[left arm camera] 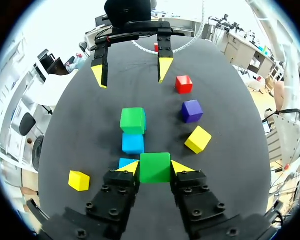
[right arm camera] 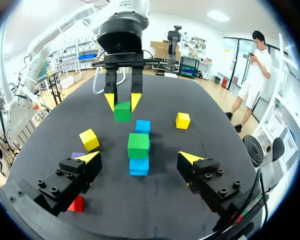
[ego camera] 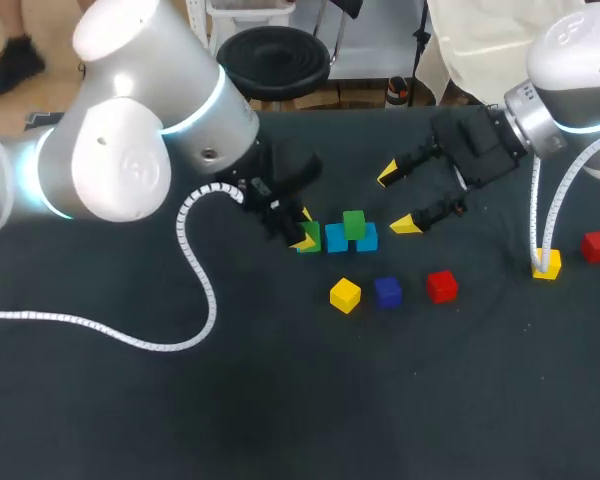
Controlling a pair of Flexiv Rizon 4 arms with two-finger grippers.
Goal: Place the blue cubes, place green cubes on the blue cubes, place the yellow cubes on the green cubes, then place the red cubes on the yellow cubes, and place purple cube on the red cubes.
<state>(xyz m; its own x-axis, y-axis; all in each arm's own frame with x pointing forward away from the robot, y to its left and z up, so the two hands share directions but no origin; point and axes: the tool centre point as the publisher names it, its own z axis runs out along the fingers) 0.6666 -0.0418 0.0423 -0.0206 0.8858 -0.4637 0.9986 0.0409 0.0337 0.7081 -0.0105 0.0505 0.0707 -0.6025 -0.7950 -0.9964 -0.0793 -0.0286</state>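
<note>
Presently we are on the green layer: left jaws pinch a green cube (left arm camera: 155, 167) over a half-hidden blue cube (left arm camera: 125, 163) mid-surface; right jaws gape empty. Next likely wants a square lowering, then release.

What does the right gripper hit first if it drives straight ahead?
Probably the green cube sitting on a blue cube, dead ahead of the open right gripper; depth is unclear.
</note>
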